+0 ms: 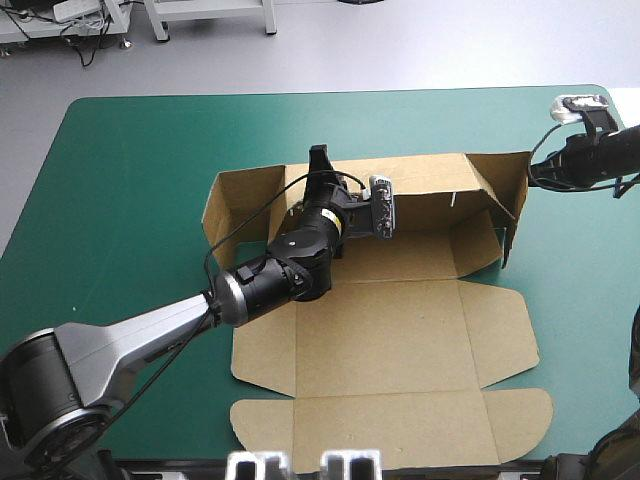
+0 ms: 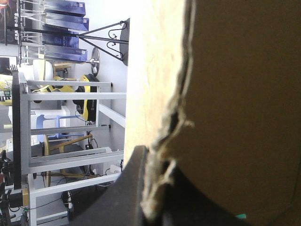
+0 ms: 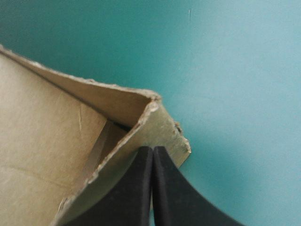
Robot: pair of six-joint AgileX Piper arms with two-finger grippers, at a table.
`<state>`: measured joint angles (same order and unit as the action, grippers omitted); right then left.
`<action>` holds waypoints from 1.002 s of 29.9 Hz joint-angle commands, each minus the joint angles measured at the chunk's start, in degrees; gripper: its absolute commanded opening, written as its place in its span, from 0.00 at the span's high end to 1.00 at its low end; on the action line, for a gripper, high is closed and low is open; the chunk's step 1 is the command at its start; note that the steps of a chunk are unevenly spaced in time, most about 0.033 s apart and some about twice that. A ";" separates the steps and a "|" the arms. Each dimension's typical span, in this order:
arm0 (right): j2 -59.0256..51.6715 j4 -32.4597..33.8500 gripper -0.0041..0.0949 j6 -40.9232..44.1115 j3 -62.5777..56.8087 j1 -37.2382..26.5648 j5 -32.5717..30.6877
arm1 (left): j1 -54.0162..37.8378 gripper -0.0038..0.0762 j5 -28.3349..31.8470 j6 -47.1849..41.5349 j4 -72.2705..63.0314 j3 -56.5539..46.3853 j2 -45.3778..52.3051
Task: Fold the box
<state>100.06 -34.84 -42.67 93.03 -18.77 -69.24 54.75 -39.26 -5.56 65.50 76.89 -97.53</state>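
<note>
Teal-green worktop (image 1: 130, 200): box (image 1: 400, 340) looks light, stiff; grip wall edges. Left tool (image 1: 319, 160) pinches its far wall; right tool (image 3: 153, 150) pressed together.

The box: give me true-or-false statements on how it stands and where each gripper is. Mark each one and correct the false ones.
1. The box has its lid lying flat on the teal-green cover, on the near side. True.
2. The left gripper is shut on the top edge of the far wall. True.
3. The right gripper is at the box's near left corner. False: it is at the far right corner, where two raised walls meet.
4. The whole sheet lies flat, with no wall raised. False: the far wall and both side walls stand up.
</note>
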 commanded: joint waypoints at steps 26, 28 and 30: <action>8.25 -8.15 0.98 -1.26 12.03 1.95 -2.21 | 0.50 0.97 -1.16 -1.39 -2.34 0.47 1.51; 7.85 -4.29 0.98 -0.23 11.78 1.95 -2.73 | 0.50 0.97 -1.16 -1.39 -2.34 0.47 1.41; 7.19 -1.64 0.98 0.47 11.54 1.95 -2.73 | 0.50 0.97 -1.16 -1.39 -2.34 0.47 1.41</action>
<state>111.08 -38.52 -42.47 103.32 -16.85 -69.18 54.79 -39.56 -5.63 65.84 76.89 -97.58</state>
